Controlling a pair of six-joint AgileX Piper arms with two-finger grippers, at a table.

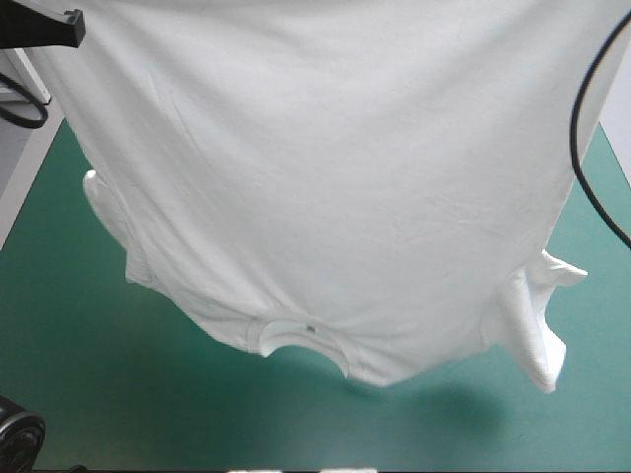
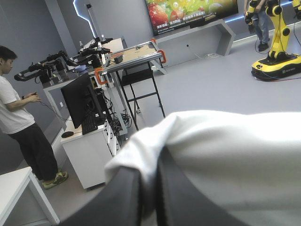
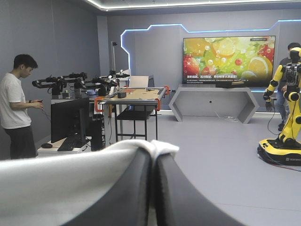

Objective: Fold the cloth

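L end effector point(image 2: 151, 165) & R end effector point(image 3: 154, 159) pinched on T-shirt point(image 1: 325, 177); hangs spread over table point(image 1: 99, 394).

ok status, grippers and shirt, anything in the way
Left gripper and right gripper shut on the T-shirt. Lifted, hanging spread, collar down, over the table. Nothing seen in the way.

The white T-shirt point(image 1: 325, 168) hangs lifted above the teal-green cover point(image 1: 118, 394), spread wide. Its collar point(image 1: 301, 333) is at the lowest edge. One sleeve point(image 1: 532, 325) droops toward the table's right edge, the other sleeve point(image 1: 104, 202) toward the left.
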